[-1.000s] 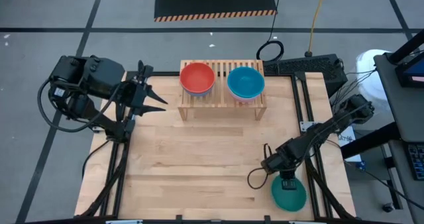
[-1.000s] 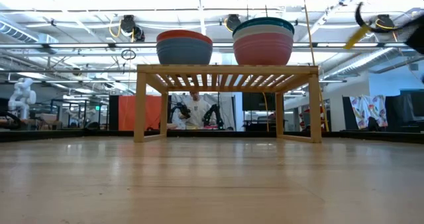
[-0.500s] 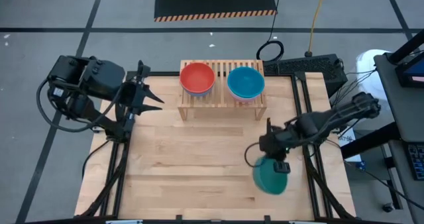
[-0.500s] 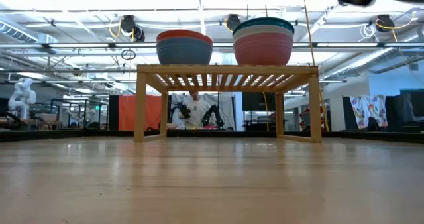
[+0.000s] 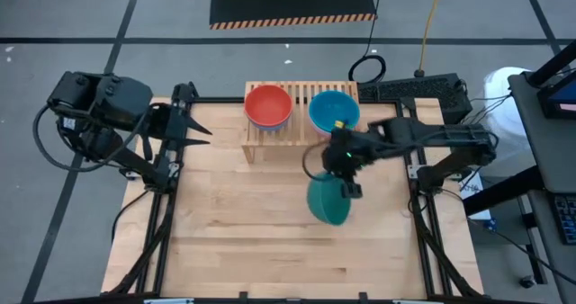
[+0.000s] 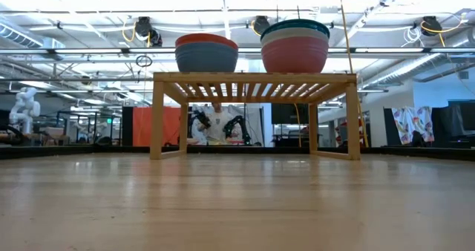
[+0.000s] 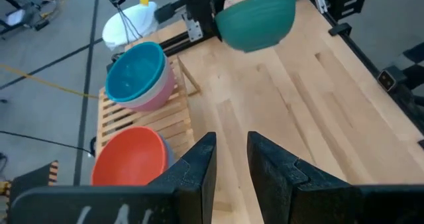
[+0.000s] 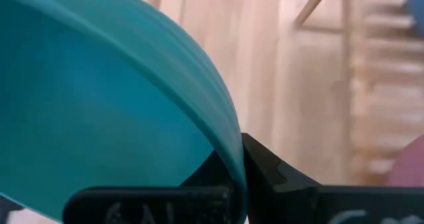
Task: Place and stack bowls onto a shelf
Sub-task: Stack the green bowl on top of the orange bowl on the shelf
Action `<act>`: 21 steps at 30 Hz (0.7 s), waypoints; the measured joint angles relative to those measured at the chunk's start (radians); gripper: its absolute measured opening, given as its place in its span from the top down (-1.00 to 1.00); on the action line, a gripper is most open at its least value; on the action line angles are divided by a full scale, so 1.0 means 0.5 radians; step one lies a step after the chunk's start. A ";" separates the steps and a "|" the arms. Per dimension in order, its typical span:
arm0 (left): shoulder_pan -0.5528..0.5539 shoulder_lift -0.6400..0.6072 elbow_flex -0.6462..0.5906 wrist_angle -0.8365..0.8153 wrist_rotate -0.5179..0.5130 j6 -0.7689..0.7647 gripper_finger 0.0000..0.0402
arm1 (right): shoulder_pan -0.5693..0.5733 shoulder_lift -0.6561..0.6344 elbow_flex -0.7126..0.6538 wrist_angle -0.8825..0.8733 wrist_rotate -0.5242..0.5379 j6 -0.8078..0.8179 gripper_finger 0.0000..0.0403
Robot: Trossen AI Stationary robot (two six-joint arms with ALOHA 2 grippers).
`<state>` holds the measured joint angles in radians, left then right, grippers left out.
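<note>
wooden worktop (image 5: 270,232): right fingers (image 5: 345,180) pinching teal bowl (image 5: 328,201) rim, carrying toward shelf (image 5: 301,133); tilted before stacking. left fingers (image 7: 228,168) spread, waiting.

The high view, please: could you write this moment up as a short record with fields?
shelf: at the table's far edge
left stack: red bowl on top
right stack: blue bowl on top
teal bowl: held by its rim, lifted off the table, in front of the shelf
right gripper: shut on the teal bowl
left gripper: open, holding nothing, at the table's left edge
</note>
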<state>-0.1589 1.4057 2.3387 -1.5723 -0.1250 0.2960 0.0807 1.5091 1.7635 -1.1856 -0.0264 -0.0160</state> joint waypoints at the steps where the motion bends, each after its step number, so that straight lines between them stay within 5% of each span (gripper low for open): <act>1: 0.000 -0.005 0.000 0.001 -0.012 0.008 0.54 | -0.031 0.043 0.062 -0.014 0.001 -0.051 1.00; 14: 0.000 -0.132 -0.001 0.002 -0.208 0.020 0.54 | -0.462 0.484 0.893 0.007 -0.023 -0.319 1.00; 21: 0.000 -0.133 -0.039 0.004 -0.320 0.035 0.54 | -0.638 0.624 1.098 0.182 -0.311 -0.431 1.00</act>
<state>-0.1589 1.3391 2.3192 -1.5705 -0.2848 0.3132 -0.2383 1.8213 2.3124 -1.0947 -0.1821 -0.2313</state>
